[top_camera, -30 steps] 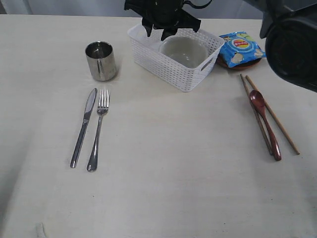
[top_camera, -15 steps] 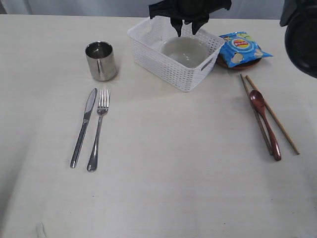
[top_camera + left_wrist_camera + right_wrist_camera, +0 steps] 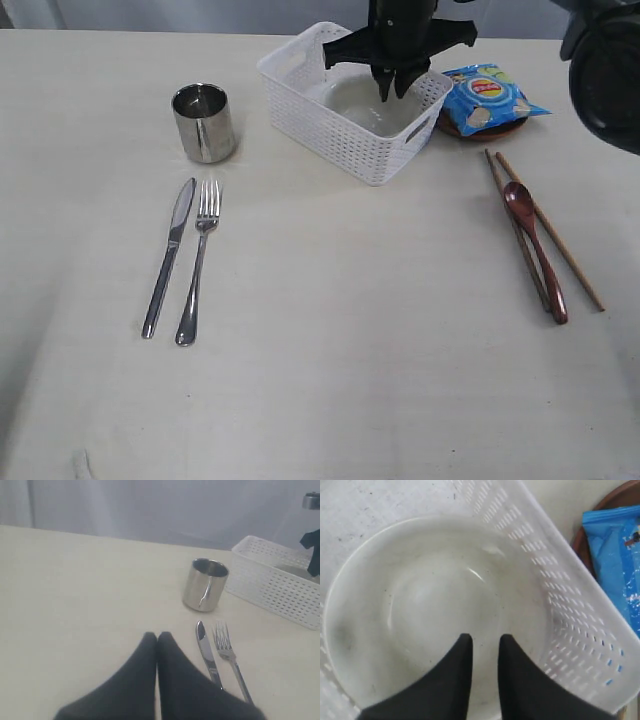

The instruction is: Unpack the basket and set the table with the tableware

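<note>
Exterior view: a broad cream desk (image 3: pixel 330 390) with faint wood grain fills nearly the whole picture, matte and evenly lit. The left wrist view shows a pale grey backdrop (image 3: pixel 150 505) rising behind its far edge.

The basket (image 3: pixel 330 140) stands toward the far middle of the desk, set at an angle. It is white plastic and rectangular, with rounded corners, grid-perforated walls and a handle slot in its short side. Inside it lies a pale round bowl (image 3: pixel 360 108) with a smooth, slightly glossy inside.

The right fingers (image 3: pixel 386 82) are black and tapered. They reach down from above into the basket, over the bowl's side nearest the chips bag. In the right wrist view the right fingers (image 3: pixel 462 662) stand a narrow gap apart above the bowl's inner surface, with nothing pinched between them.

To the left of the basket stands a shiny steel cup (image 3: pixel 204 123), upright and cylindrical. Nearer the front a steel knife (image 3: pixel 170 255) and fork (image 3: pixel 197 262) lie side by side, close but apart.

To the right of the basket a blue chips bag (image 3: pixel 488 98) with a crinkled sheen rests on a brown round plate (image 3: pixel 478 134), of which only the rim shows. In front of these lie two slim wooden chopsticks (image 3: pixel 572 262), spreading apart toward the front. A reddish-brown wooden spoon (image 3: pixel 535 250) rests between them, lying along the left one.

The left fingers (image 3: pixel 147 660), dark and matte, are pressed together and empty. They sit well above the desk.
</note>
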### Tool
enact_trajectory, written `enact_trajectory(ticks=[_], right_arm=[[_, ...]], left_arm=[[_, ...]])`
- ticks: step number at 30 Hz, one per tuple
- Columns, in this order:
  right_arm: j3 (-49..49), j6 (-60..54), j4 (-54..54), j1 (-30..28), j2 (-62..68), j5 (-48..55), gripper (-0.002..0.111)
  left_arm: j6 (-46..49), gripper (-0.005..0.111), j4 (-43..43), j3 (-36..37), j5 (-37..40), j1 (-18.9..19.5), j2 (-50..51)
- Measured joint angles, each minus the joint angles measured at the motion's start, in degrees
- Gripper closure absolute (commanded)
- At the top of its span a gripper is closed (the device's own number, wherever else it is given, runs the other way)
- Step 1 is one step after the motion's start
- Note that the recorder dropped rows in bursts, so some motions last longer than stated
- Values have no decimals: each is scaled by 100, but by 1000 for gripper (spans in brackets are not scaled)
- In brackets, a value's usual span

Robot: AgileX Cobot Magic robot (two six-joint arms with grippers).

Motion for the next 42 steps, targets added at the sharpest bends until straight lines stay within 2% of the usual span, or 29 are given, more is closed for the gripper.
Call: enact_trajectory(ticks=[3, 13, 19, 32, 34, 39, 42], right_arm=[[209, -310, 242, -118, -112, 0, 109], [1424, -783, 292, -154, -487, -50, 109], [2075, -685, -324, -154, -968, -50, 109], [2305, -553, -262, -216, -1512, -8, 108], [2305, -502, -262, -261, -1470, -8, 101], [2294, -465, 32, -573, -1360, -105, 67], [2294, -525, 507, -831, -1351, -261, 64]], left_arm=[[0, 107, 0, 0, 0, 0, 0], [0, 107, 0, 0, 0, 0, 0], [0, 107, 0, 0, 0, 0, 0], [0, 107, 0, 0, 0, 0, 0], [0, 107, 0, 0, 0, 0, 0], [0, 107, 0, 0, 0, 0, 0], [0, 107, 0, 0, 0, 0, 0]])
